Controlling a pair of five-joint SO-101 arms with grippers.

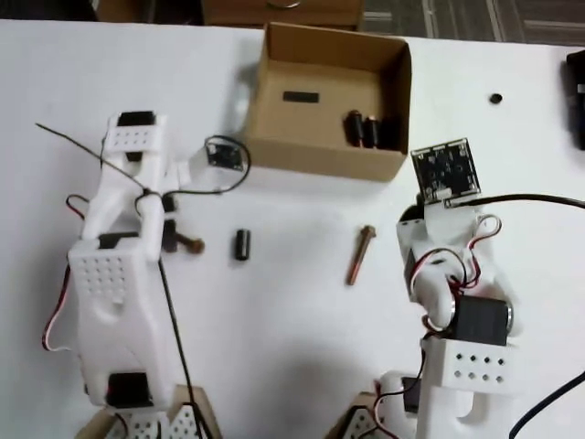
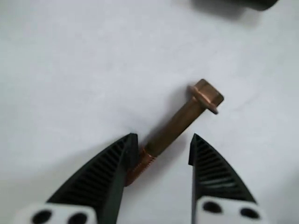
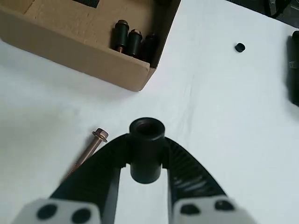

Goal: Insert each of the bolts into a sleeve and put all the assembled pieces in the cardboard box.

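**Left gripper** (image 2: 163, 140): jaws open, holding nothing. They straddle the threaded end of a bolt (image 2: 180, 122) lying flat on the table (image 2: 70, 70). The threads rest against one finger (image 2: 112, 172); the other finger stands clear. The bolt's long axis runs outward from between the jaws at a slant to them, head end farthest from the wrist. Judgement: closing here would catch the thread end only.

**Right gripper** (image 3: 145, 149): jaws closed on a sleeve (image 3: 147, 130), gripped by its side wall, bore open toward the wrist camera.

**Key relation:** the left arm is the one at this bolt. Mating needs the shank axis lined up with the held sleeve's bore, and the two arms stand well apart.

**Further out:**
- A loose sleeve (image 1: 241, 244) lies near the bolt's head.
- A second bolt (image 1: 361, 254) lies between the arms, nearer the right one.
- The box (image 1: 274, 151) holds assembled pieces (image 1: 366, 130) in one corner.

**Hidden:**
- In the high view the left arm covers the bolt's threads.
- The left wrist view cuts off the loose sleeve at its edge.
- The count of pieces in the box is hard to make out.
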